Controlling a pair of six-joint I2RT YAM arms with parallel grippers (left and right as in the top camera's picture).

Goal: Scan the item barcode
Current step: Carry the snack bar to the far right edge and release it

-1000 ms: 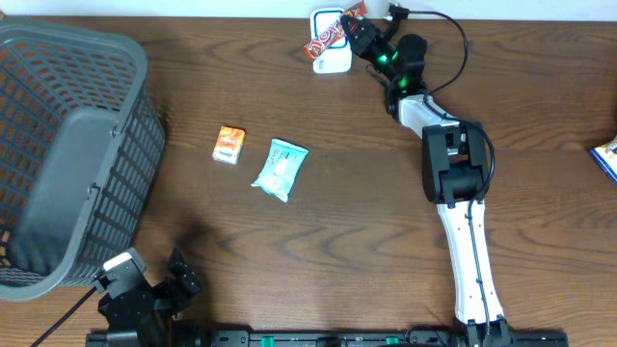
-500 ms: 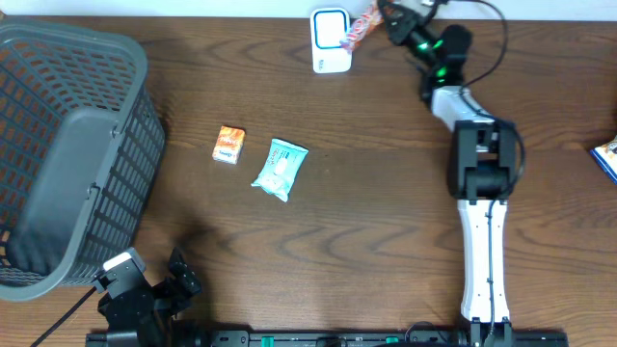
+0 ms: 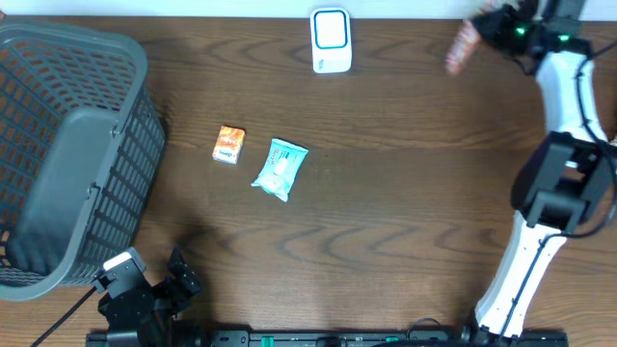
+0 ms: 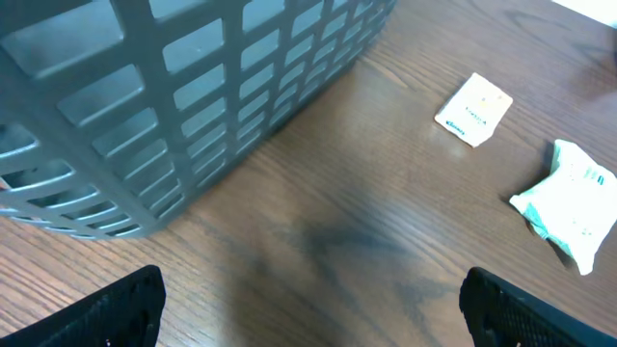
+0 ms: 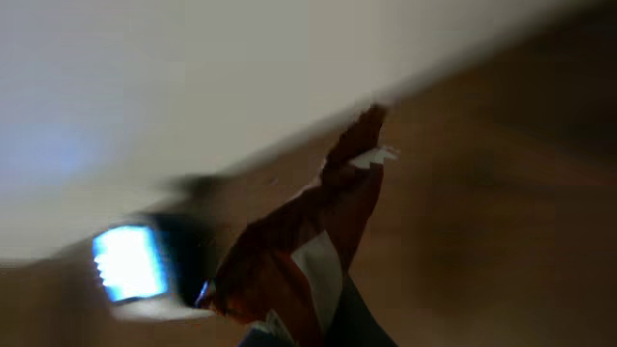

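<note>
Within the right pincer (image 3: 480, 29), red-orange snack bar (image 3: 463, 46), its print blurred.

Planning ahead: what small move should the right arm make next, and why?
Probably lower the red-orange wrapped snack bar onto the brown wooden table: the shut right gripper has already swung it rightward, away from the white, blue-screened scanner.

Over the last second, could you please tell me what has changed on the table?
The right gripper, shut on the snack bar, swung from over the scanner to the right along the table's far edge, carrying the bar away. Nothing was let go. The scanner, orange packet, teal pouch, basket and the open left gripper stayed put.
</note>
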